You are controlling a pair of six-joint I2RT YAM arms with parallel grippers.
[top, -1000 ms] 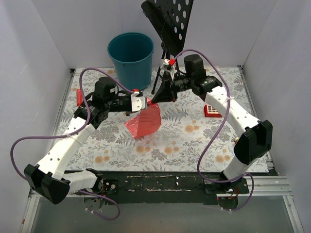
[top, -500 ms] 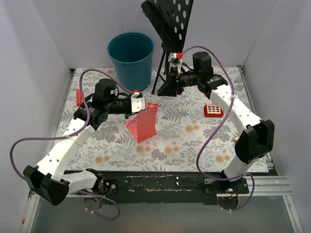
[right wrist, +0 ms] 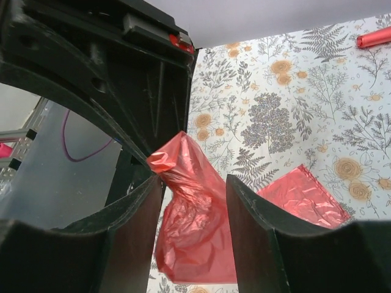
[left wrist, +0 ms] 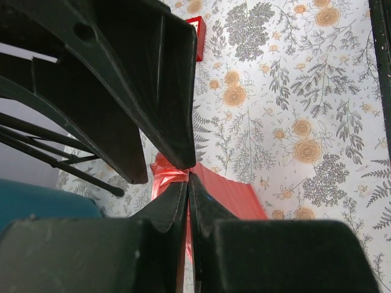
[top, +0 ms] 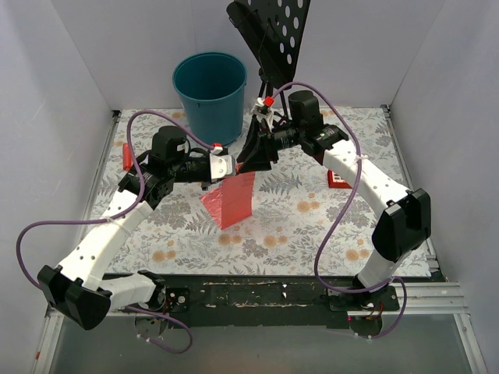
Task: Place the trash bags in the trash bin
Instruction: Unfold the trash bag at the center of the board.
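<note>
**Red film bag pinched at its top edge, mid-worktop**

Left arm (top: 117,226): rises from the lower left of the overhead view toward centre, its left hand (top: 224,166) pointing right. The hand is clamped tight on the top edge of the trash bag (top: 233,199), which hangs as a red sheet down to the worktop (top: 304,222).

Right arm (top: 374,183): arches in from the lower right, with the right hand (top: 251,153) pointing left and downward, just beside the left hand. Its jaws stand apart and grip nothing.

Left wrist view: the pressed-together fingers (left wrist: 165,207) meet on the film, a detail lost overhead where the two hands overlap.

Right wrist view: the bag's crumpled top sits between the spread fingers (right wrist: 131,232), nearer the left-of-frame one. Whether they touch cannot be told.

Trash bin (top: 209,105): upright at upper centre-left of the overhead view, well apart from the bag.

Red square toy (top: 340,183): right of centre, partly hidden by the right arm.
</note>
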